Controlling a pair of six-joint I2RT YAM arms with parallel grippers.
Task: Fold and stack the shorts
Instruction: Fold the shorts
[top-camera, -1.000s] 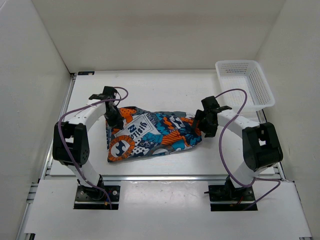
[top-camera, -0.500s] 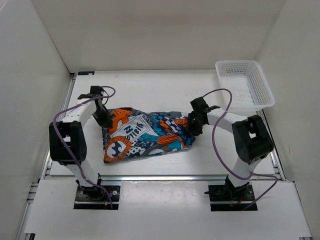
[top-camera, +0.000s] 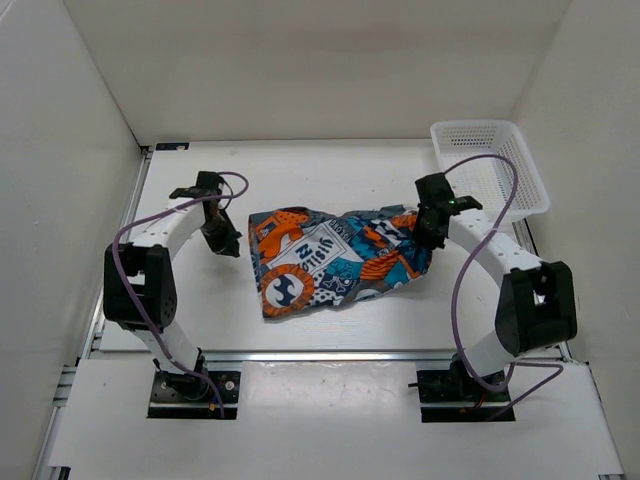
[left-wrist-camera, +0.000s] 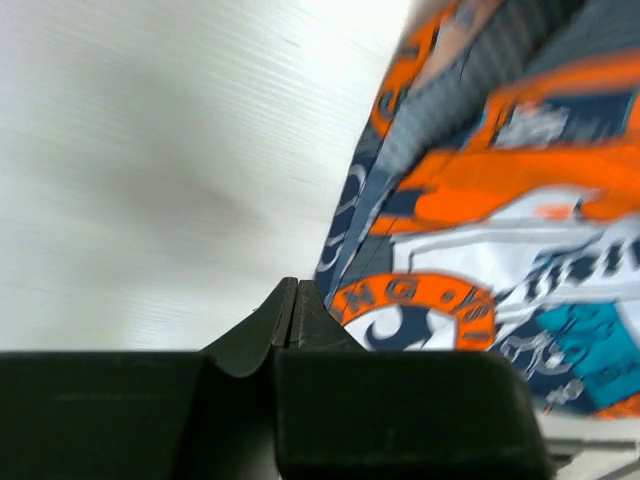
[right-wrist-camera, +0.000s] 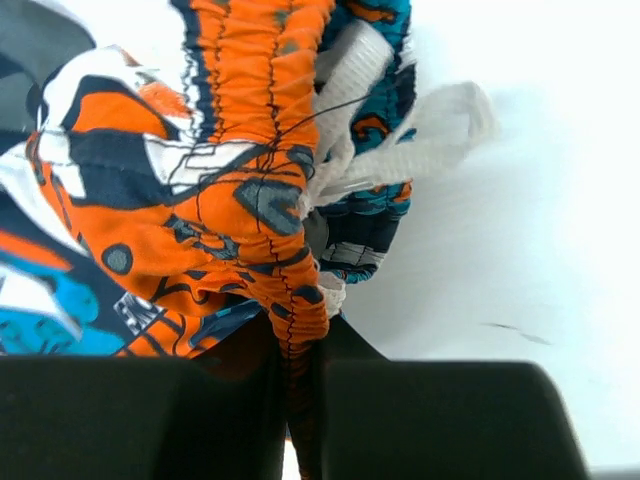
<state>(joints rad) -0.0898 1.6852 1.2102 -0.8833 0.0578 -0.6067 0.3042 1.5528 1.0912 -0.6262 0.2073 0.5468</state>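
Observation:
The shorts (top-camera: 335, 260), printed in orange, teal, navy and white, lie crumpled on the table between the arms. My right gripper (top-camera: 424, 233) is shut on their right edge. In the right wrist view, the gathered orange waistband (right-wrist-camera: 250, 190) is pinched between my right gripper's jaws (right-wrist-camera: 300, 350), with a white drawstring (right-wrist-camera: 410, 150) looped beside it. My left gripper (top-camera: 225, 243) is shut and holds nothing, a short gap left of the shorts. Its closed tips (left-wrist-camera: 297, 288) rest over bare table, and the shorts (left-wrist-camera: 500, 200) lie to their right.
A white mesh basket (top-camera: 490, 165) stands at the back right corner, just behind the right arm. White walls enclose the table (top-camera: 330, 180) on three sides. Purple cables loop from both arms.
My right gripper has shut on the shorts' right edge and pulled them to the right. The shorts' left corner has moved away from my left gripper, which stayed shut.

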